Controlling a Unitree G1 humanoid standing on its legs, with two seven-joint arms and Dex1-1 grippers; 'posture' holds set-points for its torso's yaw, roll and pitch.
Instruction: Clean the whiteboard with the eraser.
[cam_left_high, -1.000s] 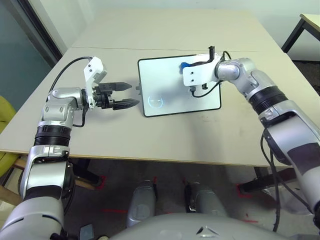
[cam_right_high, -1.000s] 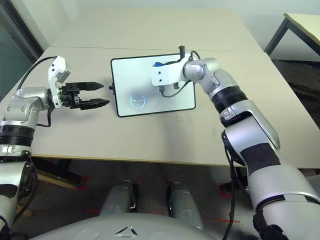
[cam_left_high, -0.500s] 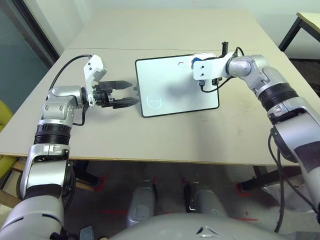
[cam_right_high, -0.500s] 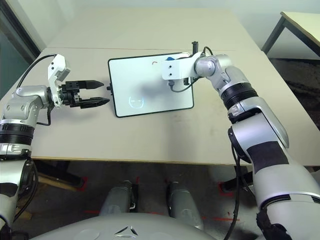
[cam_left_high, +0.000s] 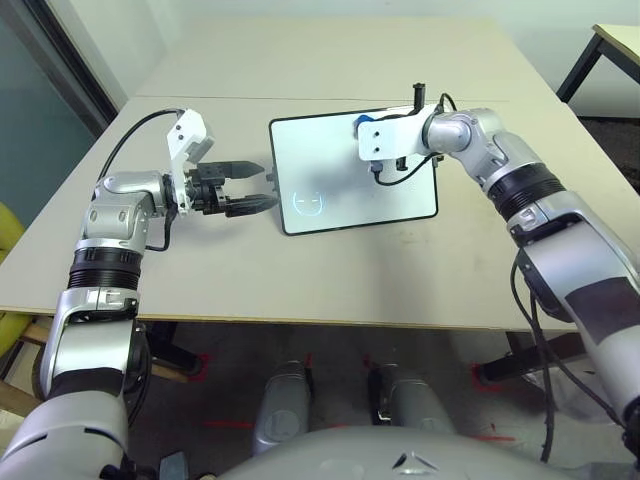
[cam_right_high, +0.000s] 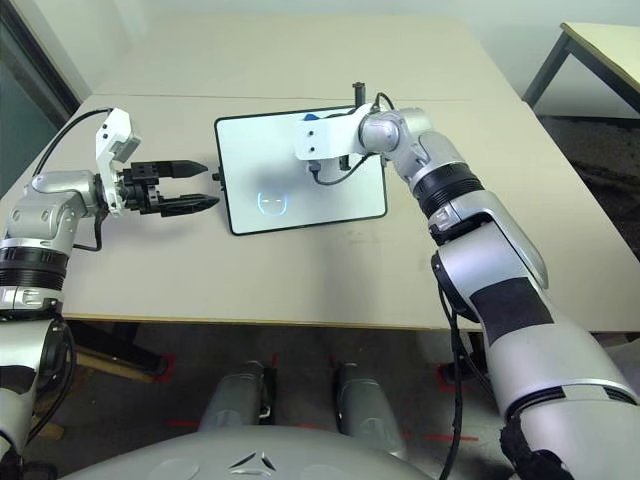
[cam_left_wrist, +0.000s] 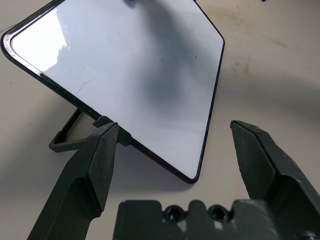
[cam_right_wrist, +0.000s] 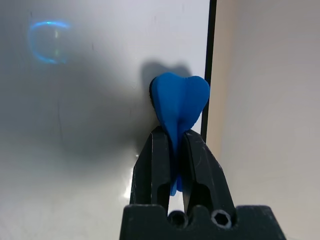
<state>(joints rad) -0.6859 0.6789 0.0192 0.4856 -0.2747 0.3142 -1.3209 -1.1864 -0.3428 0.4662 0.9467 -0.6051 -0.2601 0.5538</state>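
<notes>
Your right pincer (cam_right_wrist: 172, 132) is squeezing the blue eraser (cam_right_wrist: 179, 100) between its two fingers. The eraser is over the whiteboard (cam_left_high: 350, 190), close to its far edge. The board stands tilted on the tabletop (cam_left_high: 250, 285), and you can see a leg (cam_left_wrist: 67, 142) poking out from under it. Your left pincer (cam_left_high: 268, 188) is wide open with nothing in it, and it waits just beside the board's knob (cam_left_wrist: 112, 131).

I think you are at the wiping part now. I can't tell for sure if the eraser is pressed on the board or just above it. I see no big marks on the parts that aren't covered, so the job may be nearly done. Next, keep your grip tight, hold the eraser flat, and rub softly along that far edge. Don't push too hard, or the board might slide or tip.
</notes>
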